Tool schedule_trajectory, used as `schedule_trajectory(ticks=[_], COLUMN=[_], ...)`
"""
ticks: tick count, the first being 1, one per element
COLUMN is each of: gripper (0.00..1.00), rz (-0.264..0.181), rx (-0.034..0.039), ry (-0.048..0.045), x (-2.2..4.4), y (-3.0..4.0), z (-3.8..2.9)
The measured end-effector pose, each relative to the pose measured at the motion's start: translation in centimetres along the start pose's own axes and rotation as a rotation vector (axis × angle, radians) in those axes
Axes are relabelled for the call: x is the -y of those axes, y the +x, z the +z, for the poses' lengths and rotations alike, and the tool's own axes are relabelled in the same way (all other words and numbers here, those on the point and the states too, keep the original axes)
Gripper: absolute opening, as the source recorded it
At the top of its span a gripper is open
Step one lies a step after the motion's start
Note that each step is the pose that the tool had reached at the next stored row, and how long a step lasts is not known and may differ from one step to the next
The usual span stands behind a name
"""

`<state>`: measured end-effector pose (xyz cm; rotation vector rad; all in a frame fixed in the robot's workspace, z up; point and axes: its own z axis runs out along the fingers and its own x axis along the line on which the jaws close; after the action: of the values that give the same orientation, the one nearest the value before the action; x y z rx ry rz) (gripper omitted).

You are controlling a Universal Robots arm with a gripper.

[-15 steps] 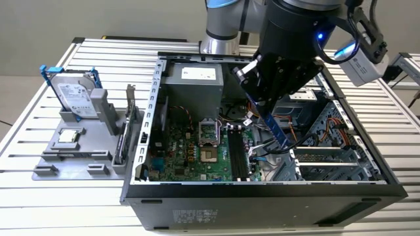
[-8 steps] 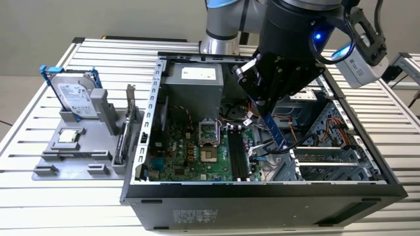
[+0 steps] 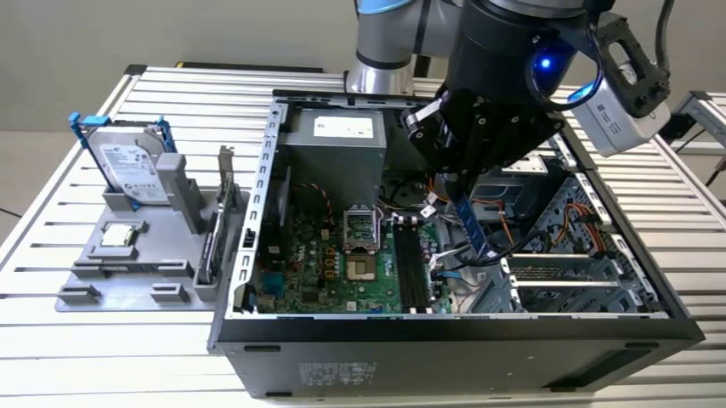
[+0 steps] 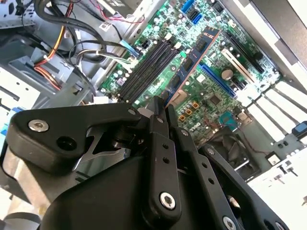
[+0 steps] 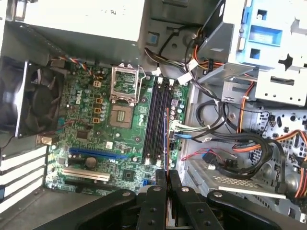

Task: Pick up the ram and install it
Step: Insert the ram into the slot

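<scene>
My gripper (image 3: 458, 189) is shut on the ram (image 3: 479, 229), a long, narrow dark blue stick that hangs slanted inside the open computer case. In the second wrist view the ram (image 4: 194, 57) runs out from the gripper (image 4: 163, 101) over the green motherboard, beside the black memory slots (image 4: 146, 67) and roughly parallel to them. In the first wrist view the ram (image 5: 167, 139) appears edge-on as a thin line beyond the gripper (image 5: 167, 173), close alongside the black slots (image 5: 156, 122). The ram is above the board, apart from the slots (image 3: 411, 265).
A grey fixture tray (image 3: 108, 272) stands at the exterior view's left, holding a hard drive in a blue frame (image 3: 131, 166) and a green card (image 3: 223, 223). Case walls (image 3: 454, 327), cable bundles (image 5: 225, 158) and a drive cage (image 5: 268, 57) crowd the slots.
</scene>
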<state>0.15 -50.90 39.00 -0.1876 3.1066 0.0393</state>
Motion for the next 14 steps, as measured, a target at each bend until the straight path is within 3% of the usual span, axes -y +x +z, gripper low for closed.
schedule_trajectory(ticks=[9, 14], gripper=[0.00, 0.00], rz=[0.079, 0.086], rx=[0.0019, 0.0021], ry=[0.0024, 0.0027], x=[0.00, 0.00], y=[0.00, 0.00], z=[0.00, 0.00])
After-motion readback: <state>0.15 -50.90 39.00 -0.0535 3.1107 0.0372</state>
